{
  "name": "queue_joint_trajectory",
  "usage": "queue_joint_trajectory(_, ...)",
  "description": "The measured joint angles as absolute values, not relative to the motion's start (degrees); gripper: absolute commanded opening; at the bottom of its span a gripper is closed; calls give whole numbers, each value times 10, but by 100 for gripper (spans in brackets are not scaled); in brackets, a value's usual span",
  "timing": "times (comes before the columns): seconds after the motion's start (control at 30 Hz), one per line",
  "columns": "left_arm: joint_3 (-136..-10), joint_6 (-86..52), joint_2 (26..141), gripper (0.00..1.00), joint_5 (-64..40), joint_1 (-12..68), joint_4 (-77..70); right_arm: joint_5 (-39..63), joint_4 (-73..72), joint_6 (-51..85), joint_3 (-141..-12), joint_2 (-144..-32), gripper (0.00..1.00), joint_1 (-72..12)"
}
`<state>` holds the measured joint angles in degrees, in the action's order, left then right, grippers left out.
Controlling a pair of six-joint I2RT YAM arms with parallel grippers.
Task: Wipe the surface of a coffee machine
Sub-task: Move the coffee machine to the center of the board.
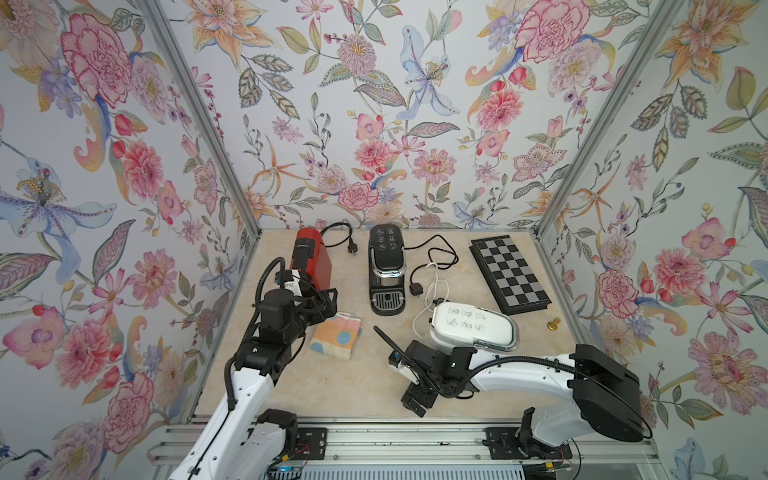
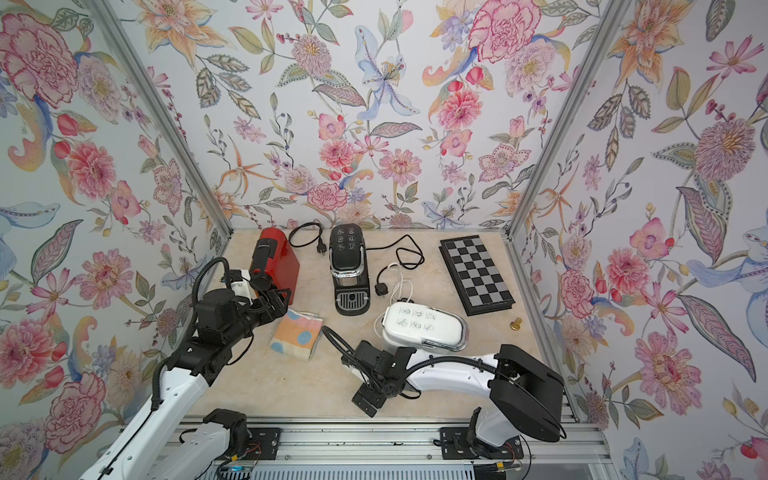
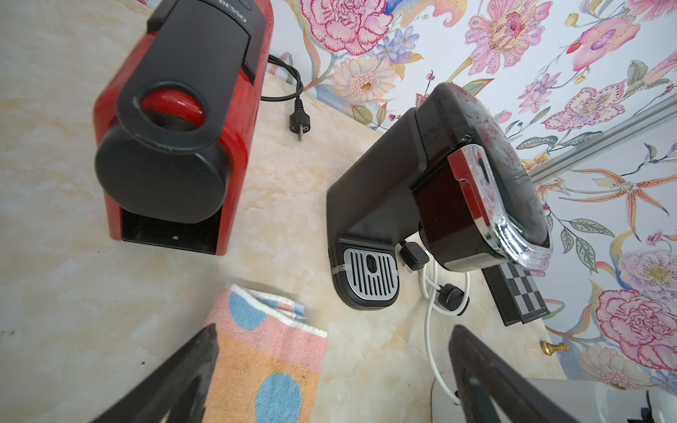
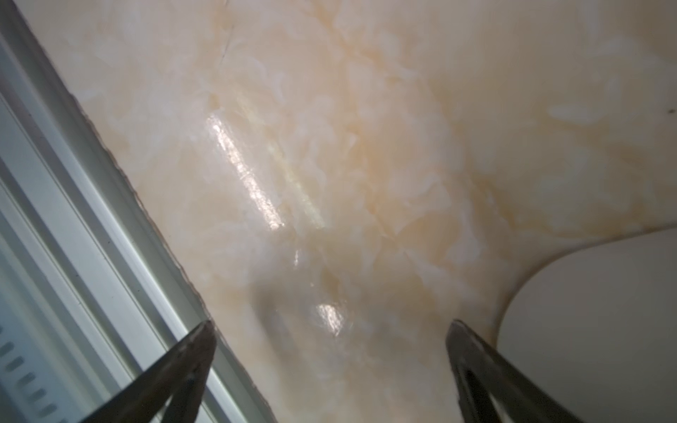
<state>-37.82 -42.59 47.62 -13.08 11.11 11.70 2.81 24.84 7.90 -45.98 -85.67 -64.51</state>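
Observation:
Three coffee machines stand on the marble table in both top views. A red one [image 1: 309,257] [image 3: 176,121] is at the back left, a black one [image 1: 386,266] [image 3: 439,190] at the back middle, and a white one [image 1: 473,326] [image 4: 586,329] at the right. A folded orange and pink cloth with blue dots [image 1: 334,338] [image 3: 271,359] lies flat in front of the red machine. My left gripper [image 1: 328,305] [image 3: 333,329] hovers open high over the cloth's back edge, holding nothing. My right gripper [image 1: 417,405] [image 4: 331,324] is open over bare table near the front edge, beside the white machine.
A folded chessboard [image 1: 509,274] lies at the back right, with a small gold chess piece [image 1: 553,324] near the right wall. Black and white power cords [image 1: 432,266] trail between the machines. An aluminium rail [image 1: 395,440] runs along the table's front edge.

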Motion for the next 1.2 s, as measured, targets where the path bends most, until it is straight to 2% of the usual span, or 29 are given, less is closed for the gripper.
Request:
queue_joint_trajectory(0.33, -378, -426, 458, 99, -133, 104, 125, 46, 234, 58, -506, -932, 100, -491)
queue_joint_trajectory(0.63, -378, -426, 450, 99, -133, 101, 129, 92, 228, 32, -566, -985, 100, -401)
queue_joint_trajectory(0.9, -378, -426, 450, 99, -135, 100, 128, 115, 229, 6, -578, -985, 100, -396)
queue_joint_trajectory(1.2, -378, -426, 466, 99, -148, 100, 114, 109, 232, 39, -505, -837, 100, -430)
